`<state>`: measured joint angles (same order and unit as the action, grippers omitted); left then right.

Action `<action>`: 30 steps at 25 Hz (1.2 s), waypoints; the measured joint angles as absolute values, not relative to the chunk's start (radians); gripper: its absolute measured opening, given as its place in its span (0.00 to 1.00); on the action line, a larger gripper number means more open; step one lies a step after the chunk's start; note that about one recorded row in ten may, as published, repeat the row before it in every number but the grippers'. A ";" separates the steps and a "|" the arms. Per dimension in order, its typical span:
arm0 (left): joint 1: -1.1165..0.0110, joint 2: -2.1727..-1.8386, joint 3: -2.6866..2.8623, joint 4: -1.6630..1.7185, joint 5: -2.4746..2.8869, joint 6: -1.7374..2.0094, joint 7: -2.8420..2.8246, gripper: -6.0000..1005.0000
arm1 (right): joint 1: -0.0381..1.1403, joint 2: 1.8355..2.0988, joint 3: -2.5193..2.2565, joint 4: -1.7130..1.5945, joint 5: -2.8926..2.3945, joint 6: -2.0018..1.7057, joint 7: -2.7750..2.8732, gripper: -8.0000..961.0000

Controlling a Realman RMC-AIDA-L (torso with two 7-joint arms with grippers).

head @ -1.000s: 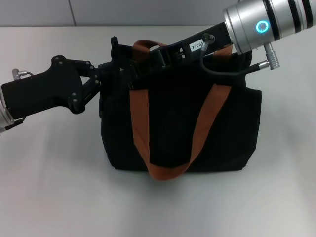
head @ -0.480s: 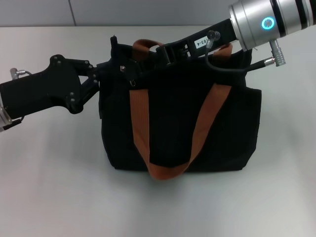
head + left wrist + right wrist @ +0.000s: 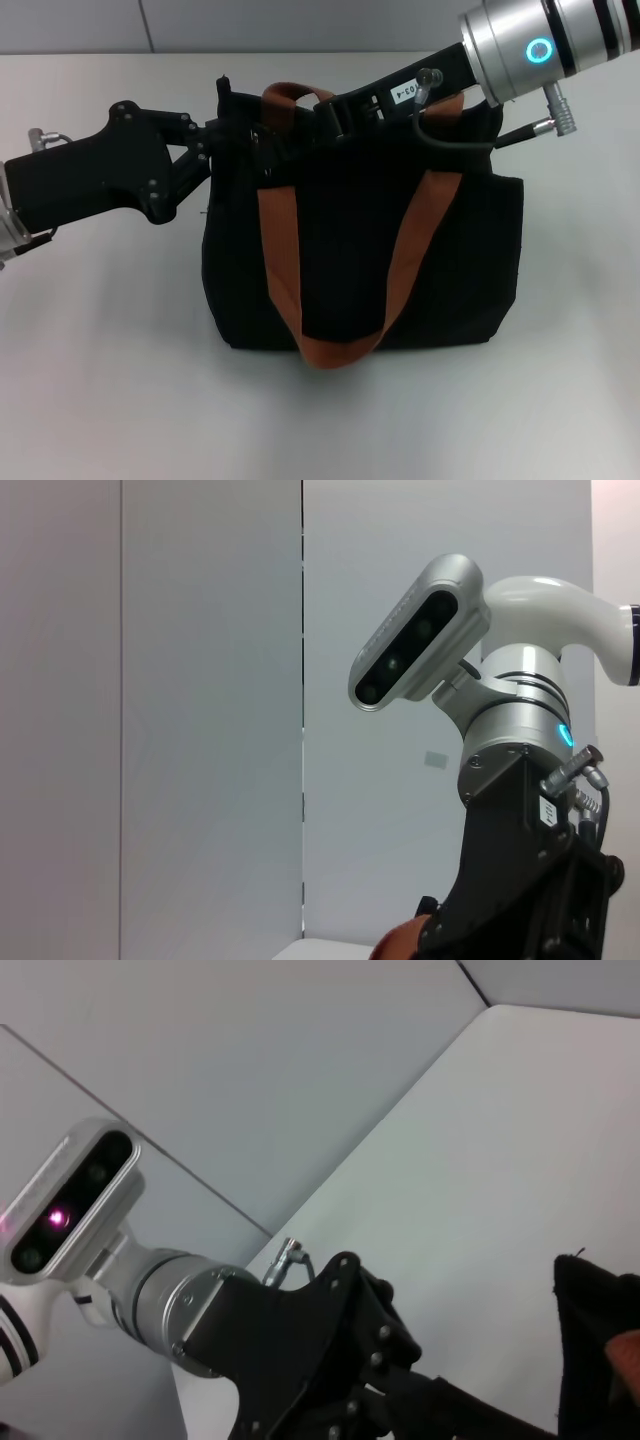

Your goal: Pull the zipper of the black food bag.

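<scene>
The black food bag (image 3: 360, 260) stands upright in the middle of the table in the head view, its orange-brown straps (image 3: 280, 250) hanging down the front. My left gripper (image 3: 238, 138) comes in from the left and is shut on the bag's upper left corner, whose tip sticks up. From the upper right, my right gripper (image 3: 300, 115) lies along the bag's top edge, near the rear strap loop. The zipper is hidden among black fabric and gripper parts. A bag corner (image 3: 590, 1340) and the left arm's gripper body (image 3: 300, 1360) show in the right wrist view.
The bag rests on a white table (image 3: 100, 380), with a grey wall (image 3: 300, 25) behind it. The left wrist view shows the right arm's wrist and camera (image 3: 420, 650) against that wall.
My left gripper has risen slightly and the bag's left corner and side have shifted a little left with it. The right arm has barely moved along the bag's top.
</scene>
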<state>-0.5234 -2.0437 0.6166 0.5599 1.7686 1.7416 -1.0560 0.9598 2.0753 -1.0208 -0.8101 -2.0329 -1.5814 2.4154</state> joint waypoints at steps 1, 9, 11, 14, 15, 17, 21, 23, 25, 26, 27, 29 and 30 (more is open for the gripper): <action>-0.525 -2.045 0.617 0.560 1.768 1.740 -1.059 0.03 | 0.960 2.076 -1.026 -0.812 -2.032 -1.581 2.415 0.34; -0.533 -2.050 0.617 0.560 1.767 1.732 -1.062 0.03 | 0.964 2.078 -1.038 -0.815 -2.022 -1.582 2.414 0.34; -0.534 -2.050 0.617 0.560 1.767 1.730 -1.063 0.03 | 0.964 2.078 -1.039 -0.815 -2.014 -1.583 2.413 0.34; -0.535 -2.051 0.618 0.560 1.767 1.726 -1.063 0.03 | 0.964 2.079 -1.040 -0.818 -2.008 -1.586 2.411 0.34; -0.535 -2.051 0.618 0.560 1.767 1.726 -1.063 0.03 | 0.964 2.079 -1.040 -0.818 -2.008 -1.586 2.410 0.34; -0.536 -2.053 0.618 0.560 1.767 1.714 -1.064 0.03 | 0.964 2.079 -1.040 -0.819 -2.008 -1.586 2.409 0.34; -0.536 -2.054 0.616 0.560 1.767 1.714 -1.064 0.03 | 0.963 2.079 -1.044 -0.818 -2.008 -1.586 2.409 0.34; -0.539 -2.054 0.609 0.560 1.761 1.713 -1.072 0.03 | 0.963 2.079 -1.050 -0.819 -2.006 -1.585 2.409 0.34; -0.542 -2.055 0.609 0.560 1.759 1.715 -1.075 0.03 | 0.963 2.079 -1.052 -0.820 -2.005 -1.585 2.408 0.34; -0.542 -2.056 0.609 0.560 1.759 1.717 -1.075 0.03 | 0.963 2.079 -1.052 -0.820 -2.004 -1.585 2.408 0.34; -0.542 -2.056 0.609 0.560 1.759 1.718 -1.076 0.03 | 0.963 2.079 -1.052 -0.819 -2.004 -1.584 2.408 0.34; -0.543 -2.058 0.610 0.560 1.759 1.718 -1.076 0.03 | 0.963 2.079 -1.052 -0.818 -2.004 -1.584 2.408 0.34; -0.545 -2.059 0.612 0.560 1.759 1.717 -1.075 0.03 | 0.963 2.079 -1.052 -0.817 -2.004 -1.583 2.408 0.34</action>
